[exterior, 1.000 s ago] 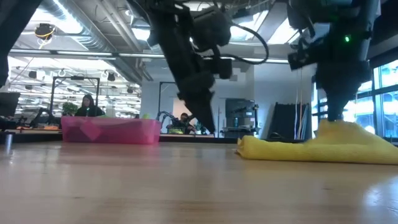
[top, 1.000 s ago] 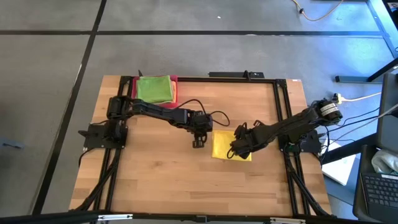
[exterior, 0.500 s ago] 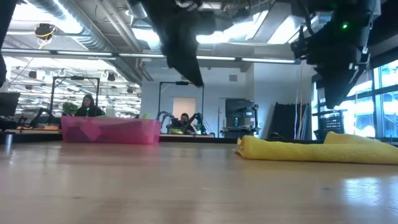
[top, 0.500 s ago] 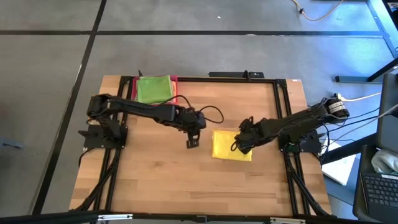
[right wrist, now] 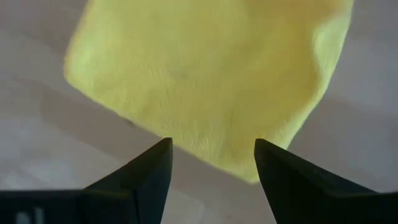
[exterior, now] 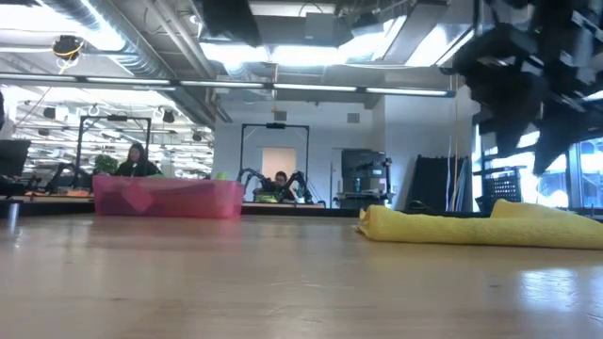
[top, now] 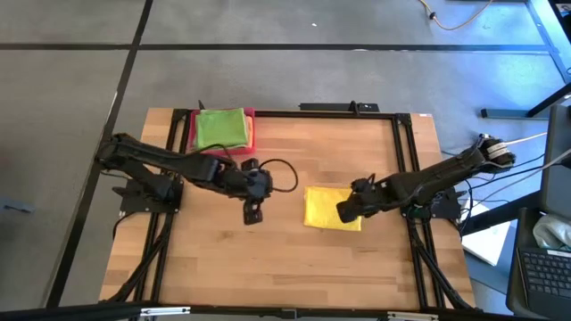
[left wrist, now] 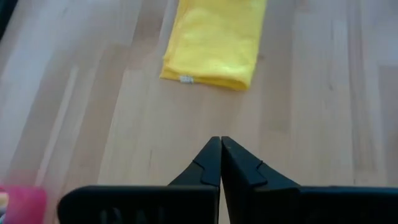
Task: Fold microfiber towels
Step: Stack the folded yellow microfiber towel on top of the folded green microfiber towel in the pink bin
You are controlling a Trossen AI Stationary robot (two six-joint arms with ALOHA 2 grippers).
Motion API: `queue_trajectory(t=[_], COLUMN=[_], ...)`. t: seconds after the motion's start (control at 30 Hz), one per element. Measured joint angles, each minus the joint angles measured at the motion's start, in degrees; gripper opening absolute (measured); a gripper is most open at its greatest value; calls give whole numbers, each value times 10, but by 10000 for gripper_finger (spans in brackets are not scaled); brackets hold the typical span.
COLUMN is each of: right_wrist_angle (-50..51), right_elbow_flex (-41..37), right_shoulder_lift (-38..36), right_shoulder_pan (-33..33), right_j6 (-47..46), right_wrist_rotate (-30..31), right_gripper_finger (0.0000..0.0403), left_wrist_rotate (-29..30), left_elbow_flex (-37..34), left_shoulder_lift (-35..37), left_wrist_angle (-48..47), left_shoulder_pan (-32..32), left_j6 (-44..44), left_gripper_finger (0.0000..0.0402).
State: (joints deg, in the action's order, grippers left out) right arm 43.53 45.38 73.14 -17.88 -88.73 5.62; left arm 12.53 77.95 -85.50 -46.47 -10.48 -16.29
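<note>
Two grippers empty, left gripper jaws together, right gripper jaws apart over yellow towel.

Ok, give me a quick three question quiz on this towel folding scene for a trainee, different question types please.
1. True or false: the right gripper is clamped on the yellow towel.
2. Which towel tops the pile in the pink tray? A) teal B) bright green C) yellow
3. Fill in: the left gripper is ____, holding nothing.

Key: 1 false, it is open just above the towel. 2 B, the bright green towel. 3 shut.
</note>
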Motion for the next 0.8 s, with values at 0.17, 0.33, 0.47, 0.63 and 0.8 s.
queue_trajectory(t=[0.17,0.33,0.47,0.63,0.8], right_wrist_angle=[-99,-173,-204,-202,-257], right_elbow_flex=[-111,-192,-223,-244,-289], right_shoulder_lift=[-77,-120,-114,-114,-117], right_shoulder_pan=[-29,-74,-99,-111,-113], right_j6=[-120,-255,-282,-282,-280], right_wrist_rotate=[-14,60,45,38,52], right_gripper_finger=[228,228,228,228,228], left_wrist_rotate=[1,1,1,16,39], left_elbow_flex=[0,0,0,0,0], left_shoulder_lift=[34,48,48,47,47], left_wrist_angle=[-27,-44,-45,-45,-45], left_shoulder_pan=[-27,-53,-66,-73,-71], left_j6=[-3,-30,-46,-78,-106], left_gripper_finger=[3,2,5,1,5])
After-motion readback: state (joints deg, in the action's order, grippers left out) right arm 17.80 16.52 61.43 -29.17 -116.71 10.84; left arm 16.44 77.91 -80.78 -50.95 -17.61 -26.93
